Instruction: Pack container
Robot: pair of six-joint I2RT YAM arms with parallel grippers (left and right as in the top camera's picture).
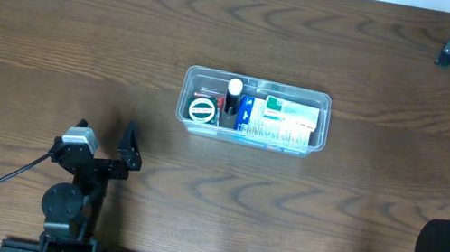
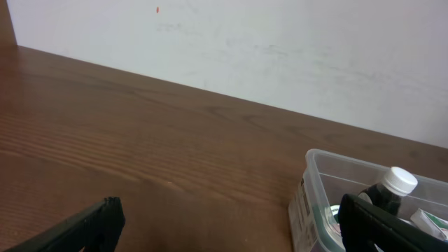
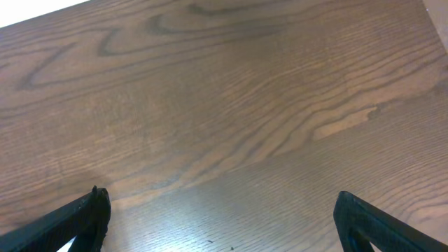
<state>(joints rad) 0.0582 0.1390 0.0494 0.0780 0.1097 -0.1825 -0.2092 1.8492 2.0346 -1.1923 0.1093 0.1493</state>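
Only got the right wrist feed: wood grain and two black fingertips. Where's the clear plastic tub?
Observer: The clear rectangular plastic tub sits mid-table, a long way from the right gripper, which is out at the far-right corner.
Operator: Anything in it?
Observer: Yes. A dark bottle with a white cap stands beside a round green-and-white item at its left end. Blue-and-white and green-and-white packets fill the rest.
Operator: Left arm?
Observer: The left gripper is open near the front edge, short of the tub and not touching it.
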